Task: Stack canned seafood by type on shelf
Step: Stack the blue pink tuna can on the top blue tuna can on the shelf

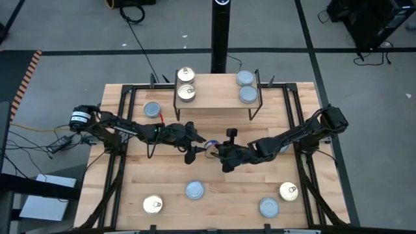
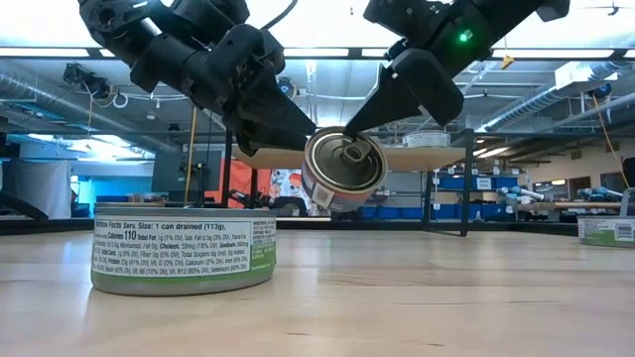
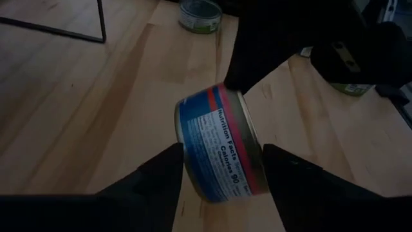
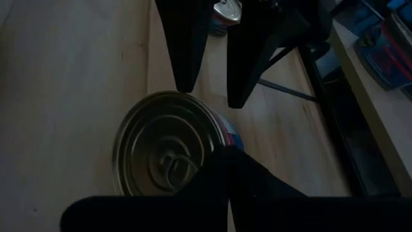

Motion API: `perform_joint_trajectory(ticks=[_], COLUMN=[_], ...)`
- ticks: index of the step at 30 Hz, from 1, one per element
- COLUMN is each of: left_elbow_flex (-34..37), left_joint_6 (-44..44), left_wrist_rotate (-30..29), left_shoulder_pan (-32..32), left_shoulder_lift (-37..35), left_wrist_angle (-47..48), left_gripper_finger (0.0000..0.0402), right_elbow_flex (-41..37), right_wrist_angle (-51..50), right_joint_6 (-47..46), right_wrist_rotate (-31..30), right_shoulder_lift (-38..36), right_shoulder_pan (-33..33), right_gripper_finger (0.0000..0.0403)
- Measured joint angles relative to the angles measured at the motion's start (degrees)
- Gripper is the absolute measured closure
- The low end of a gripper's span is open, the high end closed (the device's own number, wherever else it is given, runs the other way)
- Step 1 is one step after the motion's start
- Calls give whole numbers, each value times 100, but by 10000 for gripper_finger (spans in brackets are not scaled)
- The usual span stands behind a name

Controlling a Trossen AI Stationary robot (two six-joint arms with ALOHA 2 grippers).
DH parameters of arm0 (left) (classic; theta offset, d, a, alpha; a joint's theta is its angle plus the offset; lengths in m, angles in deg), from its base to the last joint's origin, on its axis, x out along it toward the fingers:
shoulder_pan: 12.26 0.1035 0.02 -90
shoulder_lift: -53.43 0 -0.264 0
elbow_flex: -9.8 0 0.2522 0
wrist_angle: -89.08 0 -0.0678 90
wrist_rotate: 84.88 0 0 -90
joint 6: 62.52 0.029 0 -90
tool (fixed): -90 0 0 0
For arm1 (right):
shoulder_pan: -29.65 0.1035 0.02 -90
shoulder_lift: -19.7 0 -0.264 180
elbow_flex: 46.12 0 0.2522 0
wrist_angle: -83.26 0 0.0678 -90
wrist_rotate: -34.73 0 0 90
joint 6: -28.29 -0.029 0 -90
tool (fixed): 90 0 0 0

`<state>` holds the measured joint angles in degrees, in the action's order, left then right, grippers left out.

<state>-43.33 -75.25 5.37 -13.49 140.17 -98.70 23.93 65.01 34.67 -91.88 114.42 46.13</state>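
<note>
Midway across the high view, just below the shelf (image 1: 216, 99), we have one blue-labelled tin (image 2: 342, 171) in the air between both hands, tipped on its side with its flat top facing the low camera. Our right hand (image 2: 349, 132) pinches its rim, fingers together. Our left hand (image 3: 219, 174) stands apart around the tin's sides, so the shelf lies up-frame from the right hand carrying it.

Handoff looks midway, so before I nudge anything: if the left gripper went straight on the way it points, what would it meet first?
Most likely the blue-labelled tin, tilted between the left gripper jaws, which stand open. Just beyond is the right gripper, shut on the tin's rim. How near the jaws are to the tin is unclear.
</note>
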Motion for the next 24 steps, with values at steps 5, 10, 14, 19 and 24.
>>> perform_joint_trajectory(ticks=[5,10,14,19,24], left_elbow_flex=[0,0,2,2,13], left_joint_6=[-146,-85,188,213,747], left_wrist_rotate=[4,4,4,4,-101], left_shoulder_pan=[-2,-2,-1,-2,-2], left_shoulder_lift=[0,0,0,0,-471], left_wrist_angle=[9,4,0,-12,62], left_gripper_finger=[172,167,167,170,173], right_elbow_flex=[0,0,0,0,0], right_wrist_angle=[60,64,56,34,94], right_joint_6=[134,130,40,-123,-238], right_wrist_rotate=[-2,1,47,108,111], right_shoulder_lift=[0,0,-2,-4,-7], right_shoulder_pan=[-1,-1,-1,-19,-139], right_gripper_finger=[396,396,396,396,396])
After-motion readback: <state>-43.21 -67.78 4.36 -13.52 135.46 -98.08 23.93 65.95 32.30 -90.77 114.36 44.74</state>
